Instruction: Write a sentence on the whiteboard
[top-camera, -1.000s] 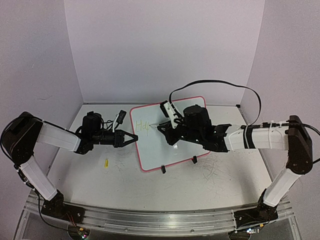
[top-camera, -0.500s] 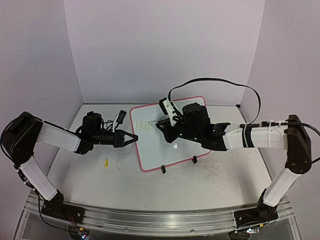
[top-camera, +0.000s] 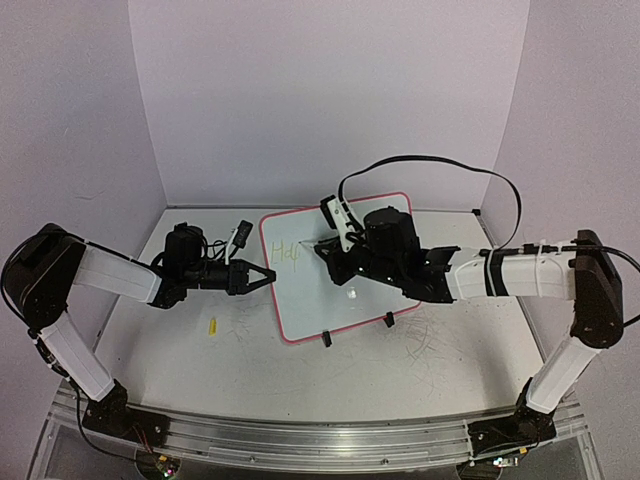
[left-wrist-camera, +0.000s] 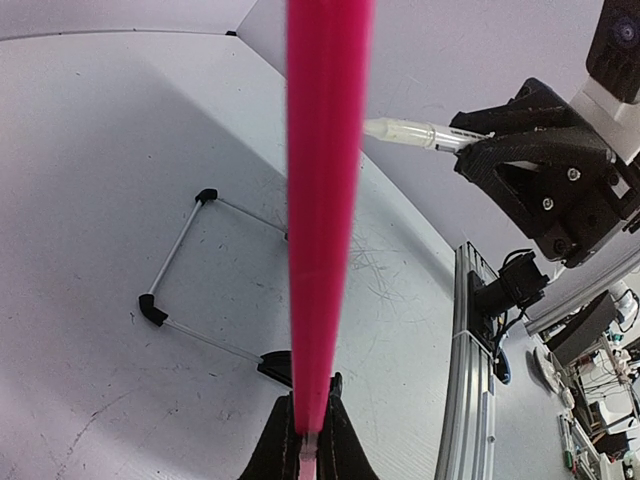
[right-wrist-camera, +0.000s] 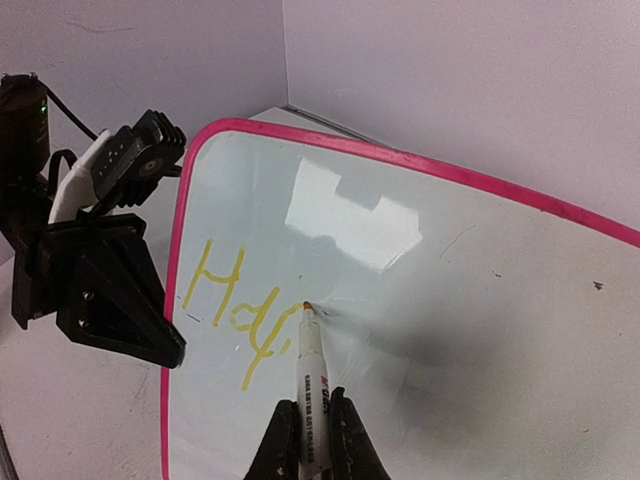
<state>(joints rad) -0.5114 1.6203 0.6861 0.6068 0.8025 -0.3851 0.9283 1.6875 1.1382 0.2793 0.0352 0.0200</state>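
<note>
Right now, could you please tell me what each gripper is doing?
Left gripper: closed on the whiteboard rim.
Right gripper: closed on the marker.

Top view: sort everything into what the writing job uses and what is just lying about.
In use:
whiteboard, its rim pinched by the left gripper
marker held in the right gripper, tip on the board
yellow letters on the board

Lying about:
small yellow piece on the table, perhaps a cap
</note>
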